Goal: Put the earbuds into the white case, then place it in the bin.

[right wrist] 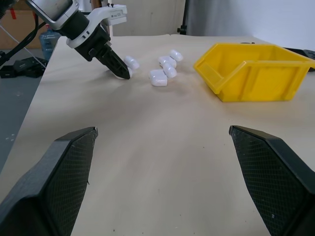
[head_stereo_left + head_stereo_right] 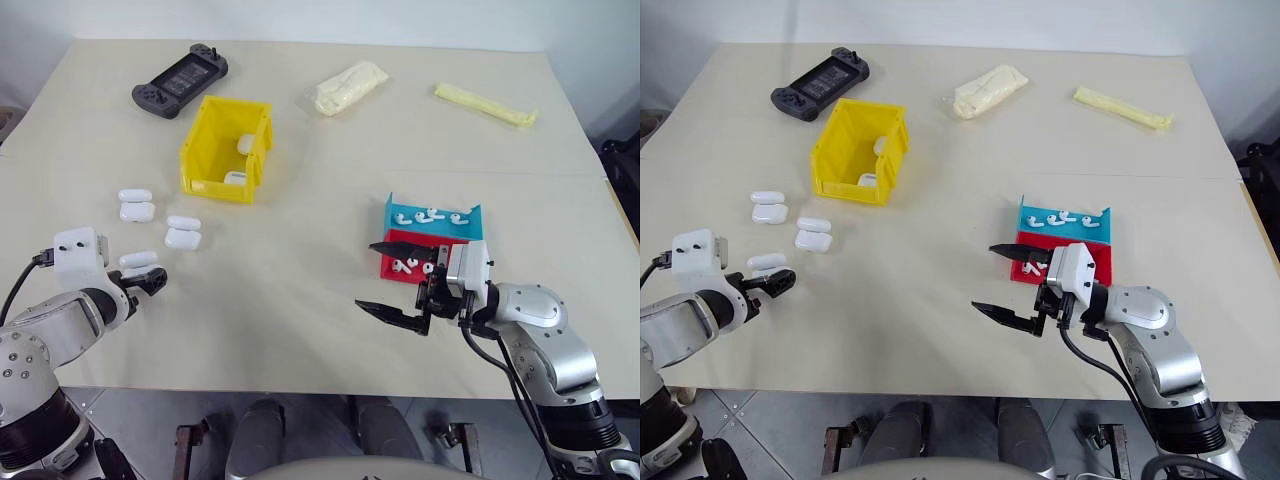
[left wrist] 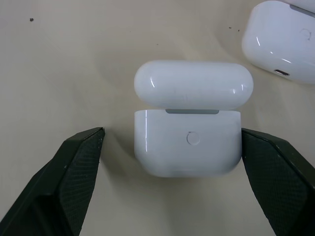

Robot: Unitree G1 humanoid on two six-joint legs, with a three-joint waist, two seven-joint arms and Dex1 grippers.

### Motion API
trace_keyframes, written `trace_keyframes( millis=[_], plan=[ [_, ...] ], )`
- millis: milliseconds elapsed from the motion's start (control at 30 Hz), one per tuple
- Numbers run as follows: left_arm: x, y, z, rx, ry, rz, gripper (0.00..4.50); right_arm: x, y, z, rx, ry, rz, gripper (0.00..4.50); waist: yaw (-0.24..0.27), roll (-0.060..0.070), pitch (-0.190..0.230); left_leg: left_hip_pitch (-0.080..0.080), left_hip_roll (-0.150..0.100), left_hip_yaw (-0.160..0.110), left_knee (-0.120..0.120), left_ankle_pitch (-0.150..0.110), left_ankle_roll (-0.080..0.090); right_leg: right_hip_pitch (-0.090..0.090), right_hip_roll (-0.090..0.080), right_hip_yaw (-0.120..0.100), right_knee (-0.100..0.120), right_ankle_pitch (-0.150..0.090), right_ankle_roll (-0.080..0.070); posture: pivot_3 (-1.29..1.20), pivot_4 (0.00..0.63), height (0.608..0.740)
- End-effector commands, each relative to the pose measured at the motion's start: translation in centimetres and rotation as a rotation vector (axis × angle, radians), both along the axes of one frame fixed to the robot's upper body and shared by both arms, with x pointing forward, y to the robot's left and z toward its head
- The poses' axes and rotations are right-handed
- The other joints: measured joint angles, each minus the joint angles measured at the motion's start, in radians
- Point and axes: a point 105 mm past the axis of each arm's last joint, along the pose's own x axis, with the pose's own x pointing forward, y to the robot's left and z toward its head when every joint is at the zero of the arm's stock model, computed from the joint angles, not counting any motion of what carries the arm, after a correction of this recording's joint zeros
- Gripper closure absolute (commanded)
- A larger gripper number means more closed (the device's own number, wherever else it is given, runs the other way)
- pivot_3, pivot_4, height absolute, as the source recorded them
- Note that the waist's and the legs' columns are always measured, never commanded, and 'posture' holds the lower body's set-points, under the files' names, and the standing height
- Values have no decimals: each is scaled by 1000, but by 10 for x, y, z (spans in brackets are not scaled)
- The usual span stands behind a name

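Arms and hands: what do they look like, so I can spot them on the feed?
Silver-grey jointed arms with black cables. Each hand has two black, tapered, textured fingers and a white boxy wrist block.

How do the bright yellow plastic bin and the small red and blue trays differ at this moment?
The bright yellow plastic bin is clearly larger and deeper than the small red and blue trays. The bin holds white cases, two by the look of it; the trays hold loose white earbuds. The bin sits toward the robot's left near the black handheld game controller; the trays sit just behind the open right gripper. Both are open-topped plastic containers on the table.
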Motion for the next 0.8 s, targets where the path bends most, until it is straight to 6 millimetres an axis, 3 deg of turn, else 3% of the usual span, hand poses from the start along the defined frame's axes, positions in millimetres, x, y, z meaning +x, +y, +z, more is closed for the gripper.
trace_keyframes(
  millis=[33, 233, 467, 567, 667, 733, 800],
  plan=[
    [3, -4, -6, -18, 23, -8, 0, -4, 5, 7, 22, -43, 17, 20, 0, 0, 0, 0, 0, 0, 0, 0, 0, 0, 0, 0, 0, 0, 0, 0, 150, 740],
    [2, -4, -8, -8, 32, -14, 1706, -3, 6, 7, 29, -46, 10, 0, 2, 0, 0, 0, -4, -3, 0, 1, 1, 1, -7, -9, 0, 0, 0, 0, 150, 740],
    [-13, -7, 8, -70, -114, -82, 1709, 0, 3, 4, 17, -38, 10, 0, -3, 0, 0, -1, -6, -4, -1, 1, 2, 1, -11, -16, -1, 0, 0, 0, 150, 740],
    [-25, -27, 38, -90, -346, -307, 1709, 2, 0, 3, 4, -31, 14, 0, -7, 0, 0, -2, -5, -2, -3, 1, 1, -1, -11, -17, -3, 0, 0, 0, 150, 740],
    [-41, -62, 73, -38, -649, -702, 1709, 4, -8, 3, -28, -25, -1, 0, -2, 1, 1, -3, -5, -2, -3, 2, 1, 0, -12, -18, -5, 0, 0, 0, 150, 740],
    [-39, -72, 79, -29, -743, -818, 1709, 4, -15, 5, -46, -25, -21, 0, 11, 5, 2, -3, -6, 1, -3, 2, 0, 2, -13, -21, -6, 0, -1, 0, 150, 740],
    [-35, -97, 76, -51, -812, -1017, 1709, 2, -25, 5, -73, -28, -61, 0, 22, 6, 1, -2, -7, 1, -3, 2, 1, 5, -13, -24, -9, 0, -1, 0, 150, 740]
  ],
)
